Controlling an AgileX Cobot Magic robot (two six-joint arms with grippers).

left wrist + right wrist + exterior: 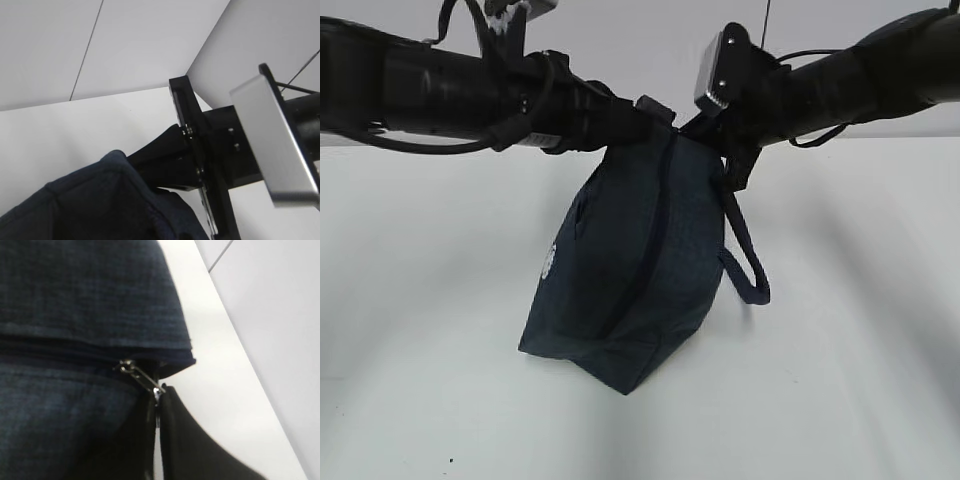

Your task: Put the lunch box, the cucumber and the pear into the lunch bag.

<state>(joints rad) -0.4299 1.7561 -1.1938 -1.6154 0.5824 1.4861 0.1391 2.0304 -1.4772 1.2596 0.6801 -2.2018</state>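
The dark navy lunch bag [630, 260] hangs tilted from both grippers, its zipper [655, 250] running down its front and a white mark [549, 262] on its left side. My left gripper [658, 112] grips the bag's top corner. My right gripper [705, 130] is beside it at the bag's top. In the right wrist view the right gripper [159, 400] is shut on the metal zipper pull [142, 376]. The left wrist view shows bag fabric [90, 205] and not my own jaws. The lunch box, cucumber and pear are out of view.
A handle loop [752, 270] dangles from the bag's right side. The white table [840, 380] lies under the bag's lower edge. The right arm's wrist camera [272, 140] stands close in front of the left wrist.
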